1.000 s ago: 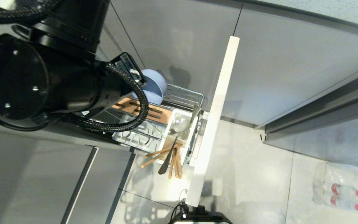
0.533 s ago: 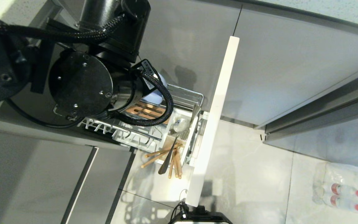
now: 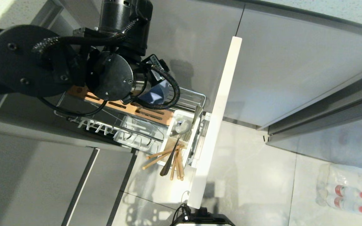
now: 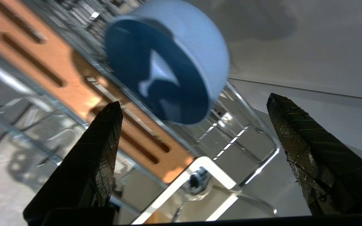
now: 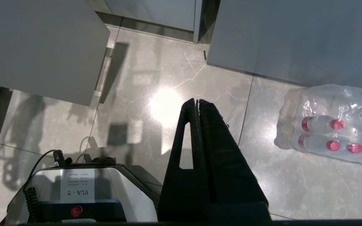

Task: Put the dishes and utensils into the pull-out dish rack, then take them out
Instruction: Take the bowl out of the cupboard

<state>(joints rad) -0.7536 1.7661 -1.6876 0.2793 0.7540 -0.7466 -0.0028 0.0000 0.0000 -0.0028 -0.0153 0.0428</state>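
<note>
Matte blue bowl (image 4: pixel 168 62) on edge in chrome wire rack (image 3: pixel 187 97), left hand (image 4: pixel 193 106) spread wide, right hand (image 5: pixel 197 102) pressed together.

Left arm reaches in from upper left of head view, wrist bent downward. Left pincer (image 4: pixel 193 105): fingers (image 4: pixel 96 150) spread wide, nothing between them. Right pincer (image 5: pixel 197 101): fingers pressed together, pointing down, arm parked.

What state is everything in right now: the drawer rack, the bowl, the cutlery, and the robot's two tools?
Pull-out dish rack: pulled out.
Bowl: tilted on edge in the rack, not gripped.
Spoon, chopsticks: in the white caddy.
Left tool: open, empty.
Right tool: shut, empty.
</note>
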